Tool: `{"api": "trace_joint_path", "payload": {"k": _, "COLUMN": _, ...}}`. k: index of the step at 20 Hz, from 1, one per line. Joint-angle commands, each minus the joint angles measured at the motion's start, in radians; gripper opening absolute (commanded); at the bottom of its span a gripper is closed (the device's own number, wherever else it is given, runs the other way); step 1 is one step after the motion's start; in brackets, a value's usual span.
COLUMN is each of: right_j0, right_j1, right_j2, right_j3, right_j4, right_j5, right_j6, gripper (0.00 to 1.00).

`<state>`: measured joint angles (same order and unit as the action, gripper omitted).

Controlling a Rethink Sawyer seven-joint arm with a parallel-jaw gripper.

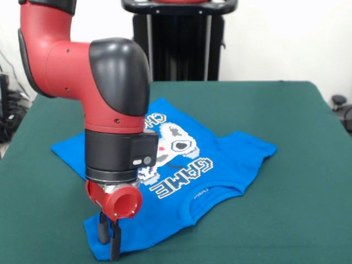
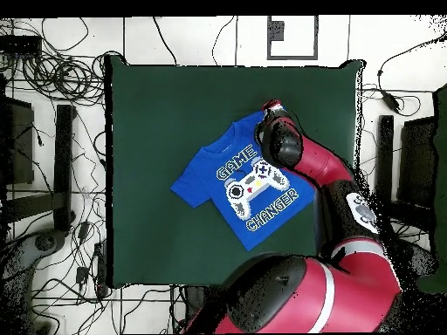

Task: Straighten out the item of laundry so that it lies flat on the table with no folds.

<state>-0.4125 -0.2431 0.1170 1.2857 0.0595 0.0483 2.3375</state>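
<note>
1. Where the red-and-black arm's gripper point(image 1: 108, 237) met the near sleeve of the small bright blue printed T-shirt point(image 1: 181, 165), its dark fingers point(image 1: 115, 242) stood wide open, not pinching cloth.
2. The shirt lay centre-left on the dark green felt table point(image 1: 297, 181) in the front view, mostly flat.
3. Judged best practice: draw the sleeve outward, low and slowly.
4. The arm's wrist hid the shirt's left part, and the gripper had no grip on the cloth.

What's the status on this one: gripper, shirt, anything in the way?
Gripper down on T-shirt sleeve, fingers wide open. Shirt on table, print up, mostly flat. Nothing else on the felt.
</note>
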Motion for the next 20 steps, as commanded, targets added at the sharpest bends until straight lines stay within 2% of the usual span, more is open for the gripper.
{"api": "trace_joint_path", "payload": {"k": 1, "right_j0": 0.037, "right_j1": 0.004, "right_j2": 0.001, "right_j3": 0.037, "right_j4": -0.007, "right_j5": 0.141, "right_j6": 0.044, "gripper": 1.0}}
{"api": "trace_joint_path", "payload": {"k": 13, "right_j0": 0.032, "right_j1": -0.006, "right_j2": 0.02, "right_j3": 0.062, "right_j4": -0.009, "right_j5": 0.131, "right_j6": 0.049, "gripper": 1.0}}
{"api": "trace_joint_path", "payload": {"k": 16, "right_j0": 0.037, "right_j1": -0.036, "right_j2": 0.009, "right_j3": 0.081, "right_j4": -0.007, "right_j5": 0.152, "right_j6": 0.052, "gripper": 1.0}}
{"api": "trace_joint_path", "payload": {"k": 20, "right_j0": 0.037, "right_j1": -0.118, "right_j2": 0.003, "right_j3": 0.133, "right_j4": 0.0, "right_j5": 0.215, "right_j6": 0.054, "gripper": 1.0}}
